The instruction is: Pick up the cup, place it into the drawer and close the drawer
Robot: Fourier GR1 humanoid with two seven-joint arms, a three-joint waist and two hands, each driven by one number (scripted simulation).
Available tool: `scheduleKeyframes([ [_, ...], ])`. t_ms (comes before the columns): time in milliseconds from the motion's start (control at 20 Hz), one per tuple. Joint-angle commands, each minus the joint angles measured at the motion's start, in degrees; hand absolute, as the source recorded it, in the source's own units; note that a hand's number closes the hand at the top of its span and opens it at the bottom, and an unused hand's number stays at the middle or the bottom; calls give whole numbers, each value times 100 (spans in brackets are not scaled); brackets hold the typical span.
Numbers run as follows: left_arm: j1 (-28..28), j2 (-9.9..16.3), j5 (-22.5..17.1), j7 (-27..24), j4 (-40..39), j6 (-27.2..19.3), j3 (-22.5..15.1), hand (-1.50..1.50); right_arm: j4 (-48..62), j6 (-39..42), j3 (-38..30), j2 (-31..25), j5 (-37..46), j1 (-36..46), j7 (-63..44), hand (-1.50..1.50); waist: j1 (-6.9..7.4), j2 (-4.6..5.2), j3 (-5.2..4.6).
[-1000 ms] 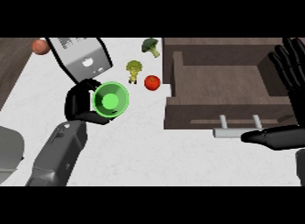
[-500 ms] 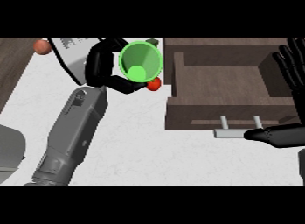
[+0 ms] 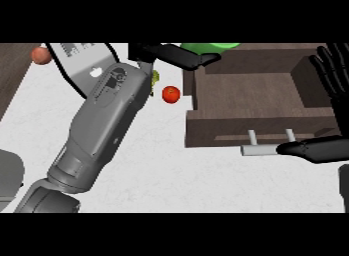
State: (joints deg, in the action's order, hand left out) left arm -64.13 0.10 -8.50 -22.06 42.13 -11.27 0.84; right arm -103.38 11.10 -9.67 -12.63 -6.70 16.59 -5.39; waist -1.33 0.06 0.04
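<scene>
- Left hand [image 3: 178,56] curled round green cup [image 3: 210,47], now carried farther right than half a second ago, at the open drawer's [image 3: 243,92] far-left corner.
- Right hand [image 3: 339,75] spread, resting unmoved at right edge, above drawer handle [image 3: 269,148].
- Red fruit [image 3: 171,94] on white surface [image 3: 155,170], beside drawer.

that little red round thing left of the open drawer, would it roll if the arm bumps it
Probably. The red round thing looks ball-shaped with nothing bracing it on the white counter, so a nudge would likely send it rolling. It looks small, so likely light. The drawer front close on its right might stop it that way.
</scene>
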Motion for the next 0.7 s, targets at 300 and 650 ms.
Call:
scheduleKeyframes([
  [300,-1322,-10,-648,788,-1730,-933,-945,150,139,68,141,22,69,207,120,-150,-296,84,4],
  [650,-1357,-10,-738,1074,-2474,-496,-1611,150,169,195,135,-12,-102,397,120,-150,-612,171,11],
])
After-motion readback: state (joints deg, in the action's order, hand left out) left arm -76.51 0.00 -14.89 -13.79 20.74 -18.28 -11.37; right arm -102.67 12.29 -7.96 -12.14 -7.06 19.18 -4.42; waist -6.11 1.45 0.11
